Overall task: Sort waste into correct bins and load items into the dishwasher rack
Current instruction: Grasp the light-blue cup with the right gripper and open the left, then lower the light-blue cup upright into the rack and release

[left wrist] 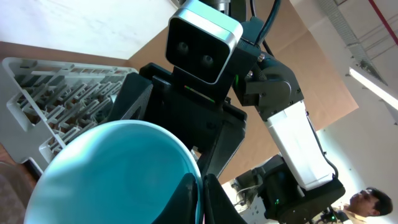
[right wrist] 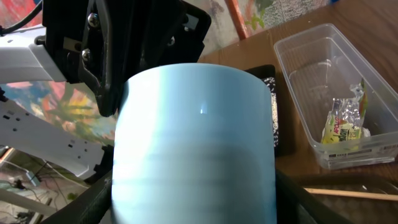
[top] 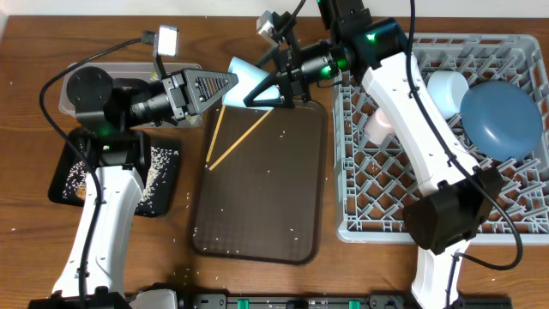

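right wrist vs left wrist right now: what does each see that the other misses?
Right wrist only: the clear tub holding the wrapper, the black tray beside it, and one chopstick near the bottom edge.
Left wrist only: the dishwasher rack, the right arm's wrist camera, and a person in the far corner.
Both: the light blue cup, which fills much of each frame.
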You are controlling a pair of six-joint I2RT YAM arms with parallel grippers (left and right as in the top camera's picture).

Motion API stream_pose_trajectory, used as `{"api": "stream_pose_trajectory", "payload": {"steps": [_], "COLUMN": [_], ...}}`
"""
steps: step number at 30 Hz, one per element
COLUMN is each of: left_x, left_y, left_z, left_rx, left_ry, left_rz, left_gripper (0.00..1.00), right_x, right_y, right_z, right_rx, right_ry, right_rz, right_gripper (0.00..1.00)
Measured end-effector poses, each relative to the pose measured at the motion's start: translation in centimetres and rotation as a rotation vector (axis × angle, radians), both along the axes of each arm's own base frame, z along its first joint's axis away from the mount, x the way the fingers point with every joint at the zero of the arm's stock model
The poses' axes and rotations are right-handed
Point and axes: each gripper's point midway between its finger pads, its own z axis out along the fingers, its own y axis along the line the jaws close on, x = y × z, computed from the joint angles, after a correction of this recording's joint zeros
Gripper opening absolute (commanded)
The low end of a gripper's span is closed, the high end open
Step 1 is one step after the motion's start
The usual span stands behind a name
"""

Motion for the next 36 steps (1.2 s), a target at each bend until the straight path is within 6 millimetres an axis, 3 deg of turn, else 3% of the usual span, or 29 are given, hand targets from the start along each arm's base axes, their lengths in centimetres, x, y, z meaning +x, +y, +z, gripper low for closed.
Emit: {"api": "stream_pose_trajectory", "payload": {"steps": [3, 8, 12, 17, 23, 31, 36], "left_x": [0.1, 0.4, 0.4, 0.7, 2.5, 4.5, 4.3], "left_y": [0.0, 0.1, 0.1, 0.1, 0.4, 1.7, 3.9], "left_z": [0.0, -0.1, -0.3, -1.9, -6.6, -16.4, -21.2], "left_rx": [0.000, 0.001, 0.015, 0.040, 0.071, 0.202, 0.390], "left_ry": [-0.001, -0.008, -0.042, -0.021, 0.110, 0.405, 0.510], "left_rz": [0.003, 0.018, 0.018, 0.020, 0.039, 0.177, 0.318], "left_gripper": [0.17, 0.17, 0.17, 0.22, 0.22, 0.28, 0.29], "right_x": [0.2, 1.1, 3.0, 4.6, 4.4, 0.0, 0.1], "right_y": [-0.3, -1.5, -3.9, -8.6, -16.1, -25.0, -27.4], "right_z": [-0.4, -1.4, -3.8, -6.6, -7.6, -8.3, -8.5], "right_rx": [-0.022, -0.090, -0.232, -0.427, -0.689, -1.082, -1.174], "right_ry": [0.015, 0.061, 0.124, 0.231, 0.327, 0.452, 0.448], "right_rz": [-0.019, -0.083, -0.218, -0.409, -0.692, -0.978, -1.088], "right_gripper": [0.44, 0.39, 0.38, 0.40, 0.43, 0.44, 0.40]}}
